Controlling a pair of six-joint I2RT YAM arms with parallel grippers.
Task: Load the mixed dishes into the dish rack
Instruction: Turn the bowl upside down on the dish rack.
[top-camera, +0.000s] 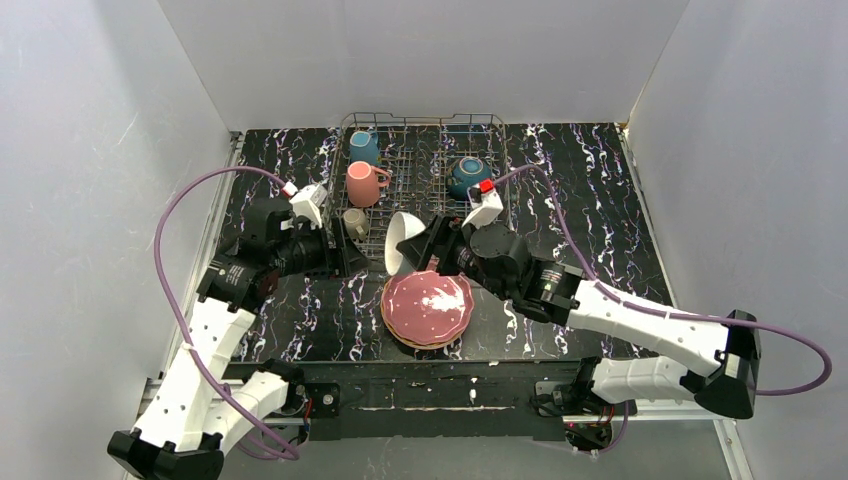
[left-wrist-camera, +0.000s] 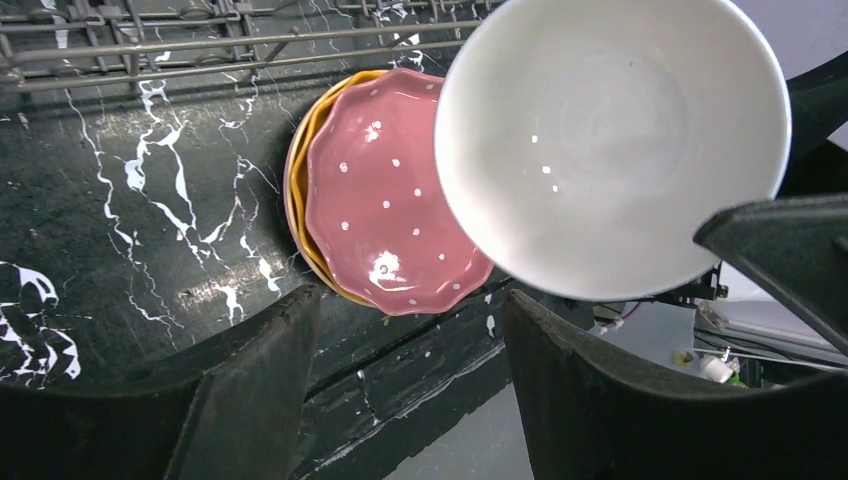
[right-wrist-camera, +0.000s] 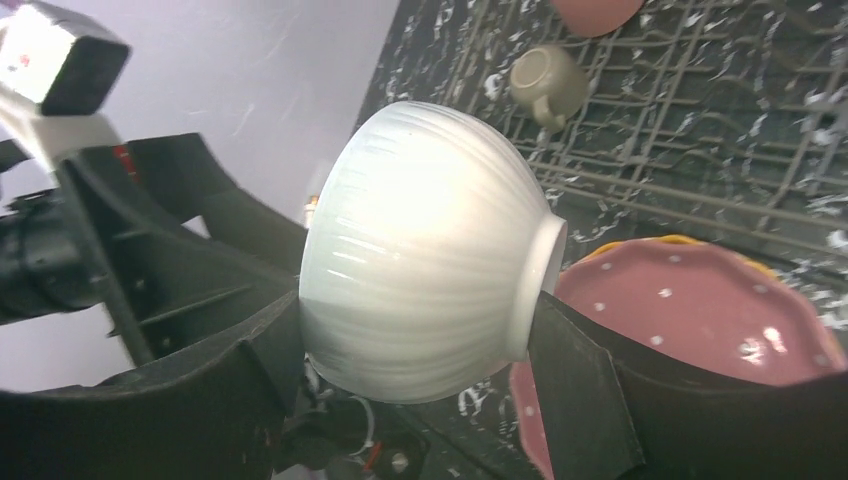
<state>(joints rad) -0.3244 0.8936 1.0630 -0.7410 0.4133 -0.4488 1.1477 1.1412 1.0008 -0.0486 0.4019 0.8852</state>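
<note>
This is a robotics lab test cell, not a real kitchen. Plain white panels (top-camera: 420, 60) box in a black marble-patterned bench (top-camera: 590, 180) on three sides. The left arm (top-camera: 205, 350) and the right arm (top-camera: 650, 320) are bolted to a metal rail (top-camera: 440, 385) at its near edge, trailing purple cables (top-camera: 240, 169). The only household things are a wire dish rack (top-camera: 425, 118), mugs (top-camera: 365, 183), stacked plates (top-camera: 427, 305) and bowls.
</note>
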